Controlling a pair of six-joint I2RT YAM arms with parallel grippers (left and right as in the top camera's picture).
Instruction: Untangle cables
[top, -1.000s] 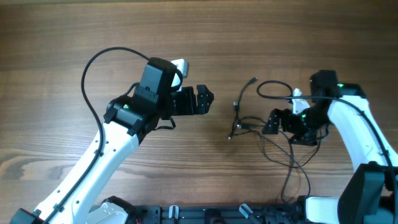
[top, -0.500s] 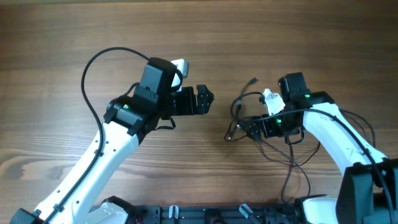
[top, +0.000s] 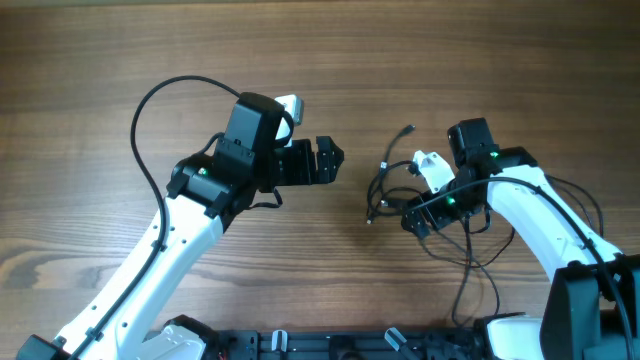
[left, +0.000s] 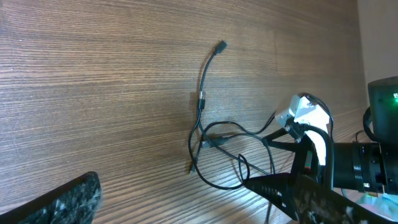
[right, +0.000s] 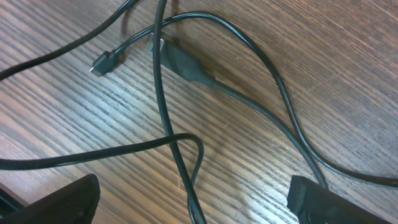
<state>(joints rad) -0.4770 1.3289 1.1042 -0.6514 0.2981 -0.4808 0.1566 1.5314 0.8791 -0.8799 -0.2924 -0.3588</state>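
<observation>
The cables (top: 383, 180) lie as a loose black tangle on the wooden table (top: 100, 80), just right of centre in the overhead view. One free end reaches toward 12 o'clock and longer strands trail off toward 5 o'clock, beneath the right arm. The right gripper (top: 415, 215) hovers at the 4 o'clock edge of the knot. In its wrist view its jaws stand wide apart over the strands, clamped on nothing, with the right gripper (right: 193, 202) straddling a small loop that crosses a straighter run. A larger plug (right: 183, 62) sits toward 12 o'clock of that crossing, and a small connector (right: 99, 64) lies at about 10 o'clock. The left gripper (top: 330, 160) waits well apart, at 9 o'clock of the tangle, and the left wrist view shows its jaws spread and empty too. These are thin, light, limp wires, so they will likely slide easily on the smooth wood and drag their neighbours along if pulled anywhere near a crossing. They give little for the pads to bite on, so a pinch on bare wire may slip. The moulded plug bodies look like the firmer places to take hold, or else a single strand clear of the overlaps. The other gripper could pin the rest, so that one cable can be drawn out along its own line.
</observation>
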